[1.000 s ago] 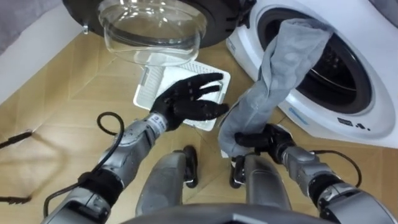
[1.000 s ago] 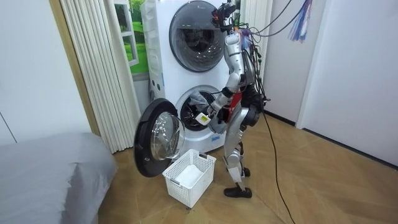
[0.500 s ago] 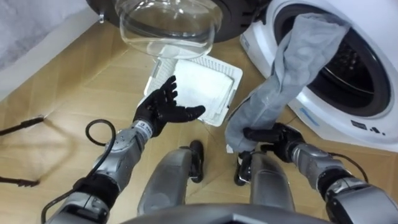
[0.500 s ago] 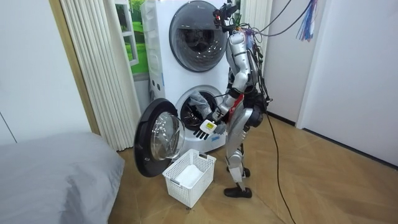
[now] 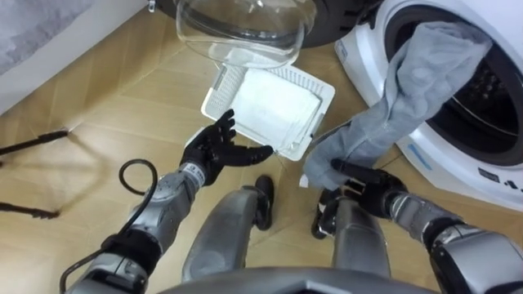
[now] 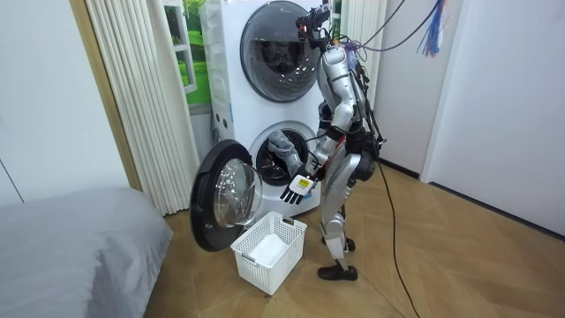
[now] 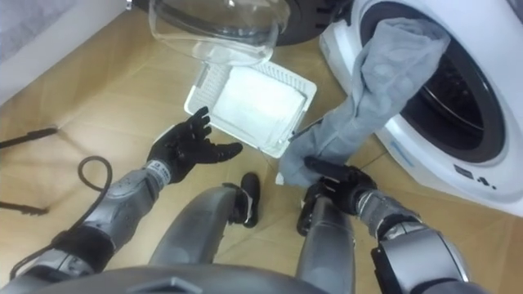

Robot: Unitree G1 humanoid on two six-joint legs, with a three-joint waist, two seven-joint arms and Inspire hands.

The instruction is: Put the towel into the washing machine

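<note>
The right hand clutched the towel by its lower end; the upper end lay in the washer mouth. The left hand hovered, fingers spread, near the basket (white cloth inside). The washer's print was unreadable. The room view showed a stacked second machine and a bed.

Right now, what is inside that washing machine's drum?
The grey towel hangs from the drum opening, its lower end outside, gripped by the right hand. Beside it dark drum wall shows; whatever lies behind the towel is covered.
</note>
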